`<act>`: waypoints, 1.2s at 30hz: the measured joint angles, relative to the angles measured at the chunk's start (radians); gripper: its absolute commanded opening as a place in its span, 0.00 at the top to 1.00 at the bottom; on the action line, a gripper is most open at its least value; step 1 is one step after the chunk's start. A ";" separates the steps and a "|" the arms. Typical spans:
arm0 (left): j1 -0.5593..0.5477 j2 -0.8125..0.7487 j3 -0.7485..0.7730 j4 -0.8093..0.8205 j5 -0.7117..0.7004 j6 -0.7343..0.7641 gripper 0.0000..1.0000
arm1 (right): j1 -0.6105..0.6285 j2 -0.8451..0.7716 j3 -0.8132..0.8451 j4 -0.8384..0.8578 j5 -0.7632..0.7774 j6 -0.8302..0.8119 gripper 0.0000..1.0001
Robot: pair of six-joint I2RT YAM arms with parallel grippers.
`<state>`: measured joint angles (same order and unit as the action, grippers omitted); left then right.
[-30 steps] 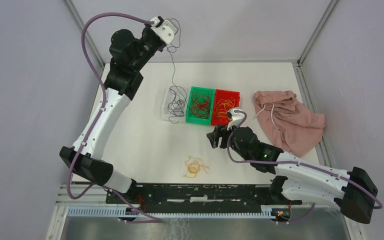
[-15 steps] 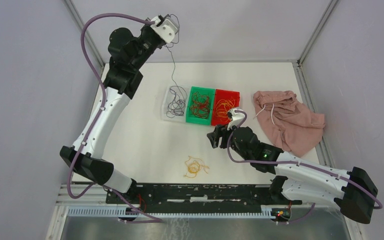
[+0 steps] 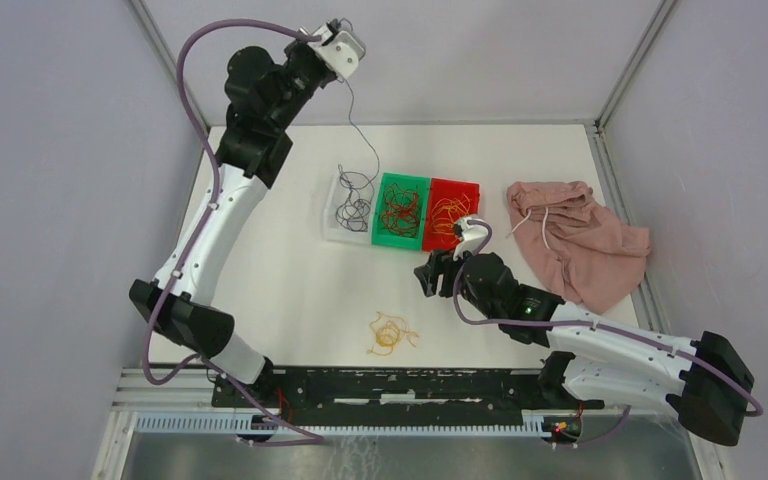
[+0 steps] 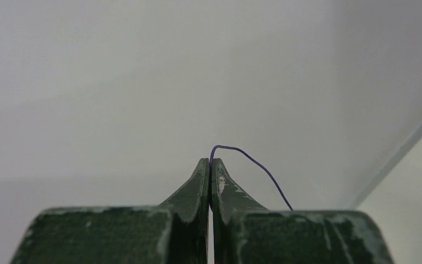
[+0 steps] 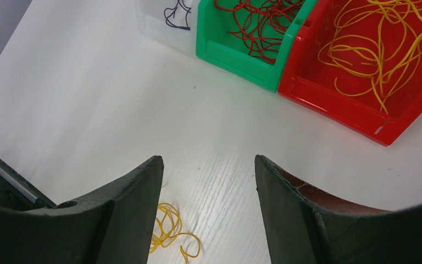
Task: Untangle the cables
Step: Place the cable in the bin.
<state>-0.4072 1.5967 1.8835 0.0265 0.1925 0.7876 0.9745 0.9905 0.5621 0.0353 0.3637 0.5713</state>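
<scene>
My left gripper [image 3: 338, 27] is raised high at the back and shut on a dark purple cable [image 4: 253, 165]. That cable [image 3: 362, 130] hangs down to the clear bin [image 3: 331, 222], where more dark cables lie. The green bin [image 3: 400, 240] holds dark red cables [image 5: 258, 25]. The red bin [image 3: 472, 187] holds yellow cables [image 5: 379, 49]. A loose clump of yellow cables [image 3: 390, 333] lies on the table near the front; it also shows in the right wrist view [image 5: 170, 231]. My right gripper [image 3: 428, 277] is open and empty, low over the table before the bins [image 5: 209, 162].
A pink cloth [image 3: 580, 245] with a white drawstring lies at the right of the table. Grey walls and metal frame posts enclose the white table [image 3: 280, 280]. A black rail [image 3: 400, 385] runs along the near edge.
My left gripper has moved a little up and to the right, drawing the purple cable farther out of the clear bin. The right arm has not moved.
</scene>
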 measured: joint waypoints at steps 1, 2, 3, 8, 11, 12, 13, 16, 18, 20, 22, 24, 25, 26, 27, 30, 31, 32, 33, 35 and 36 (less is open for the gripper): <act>0.000 -0.017 -0.040 -0.001 0.000 0.000 0.97 | 0.000 0.001 0.000 -0.001 -0.001 0.000 0.32; 0.000 -0.035 -0.089 0.006 0.000 0.000 0.97 | -0.001 0.001 0.000 -0.002 -0.001 0.000 0.32; 0.000 -0.049 -0.131 0.007 0.000 0.000 0.97 | -0.002 0.001 0.000 -0.003 -0.001 0.000 0.32; 0.000 -0.074 -0.279 0.001 0.000 0.000 0.97 | -0.009 -0.002 0.000 -0.015 -0.002 0.000 0.32; 0.000 -0.074 -0.319 -0.023 0.000 0.000 0.97 | -0.015 -0.005 0.000 -0.019 -0.002 0.000 0.33; 0.000 -0.074 -0.324 -0.039 0.000 -0.001 0.97 | -0.015 -0.007 0.000 -0.021 -0.002 0.000 0.33; 0.000 -0.076 -0.326 -0.048 0.001 -0.001 0.97 | -0.016 -0.008 0.000 -0.024 -0.002 0.000 0.33; 0.000 -0.093 -0.330 -0.085 0.005 -0.014 0.97 | -0.019 -0.010 0.000 -0.029 -0.005 0.000 0.33; 0.000 -0.114 -0.341 -0.111 0.013 -0.037 0.97 | -0.020 -0.010 0.000 -0.033 -0.005 0.000 0.33; -0.002 -0.145 -0.372 -0.135 0.021 -0.064 0.97 | -0.021 -0.010 0.000 -0.037 -0.006 0.000 0.33; -0.006 -0.177 -0.426 -0.157 0.021 -0.094 0.97 | -0.021 -0.010 0.000 -0.040 -0.008 0.000 0.33; -0.013 -0.188 -0.475 -0.169 0.020 -0.116 0.97 | -0.022 -0.010 0.000 -0.045 -0.008 0.000 0.33; -0.016 -0.188 -0.489 -0.174 0.020 -0.125 0.97 | -0.022 -0.010 0.000 -0.048 -0.008 0.000 0.33; -0.017 -0.182 -0.506 -0.183 0.019 -0.137 0.97 | -0.022 -0.010 0.000 -0.052 -0.008 0.000 0.33; -0.019 -0.172 -0.517 -0.194 0.019 -0.146 0.97 | -0.022 -0.010 0.000 -0.055 -0.008 0.000 0.33; -0.021 -0.123 -0.520 -0.216 0.019 -0.186 0.97 | -0.025 -0.011 0.000 -0.062 -0.007 0.000 0.33; -0.021 -0.104 -0.519 -0.220 0.020 -0.199 0.97 | -0.027 -0.013 0.000 -0.064 -0.007 0.001 0.33; -0.021 -0.087 -0.517 -0.228 0.020 -0.209 0.97 | -0.029 -0.015 0.000 -0.066 -0.007 0.002 0.33; -0.022 -0.067 -0.512 -0.238 0.021 -0.222 0.97 | -0.030 -0.017 0.000 -0.068 -0.007 0.004 0.34; -0.023 -0.033 -0.501 -0.252 0.023 -0.238 0.97 | -0.034 -0.018 0.000 -0.068 -0.006 0.007 0.34; -0.023 -0.015 -0.493 -0.263 0.026 -0.251 0.97 | -0.035 -0.018 0.000 -0.069 -0.006 0.008 0.34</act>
<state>-0.4301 1.5818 1.3907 -0.2367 0.2184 0.5365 0.9398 0.9722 0.5621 -0.0334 0.3573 0.5789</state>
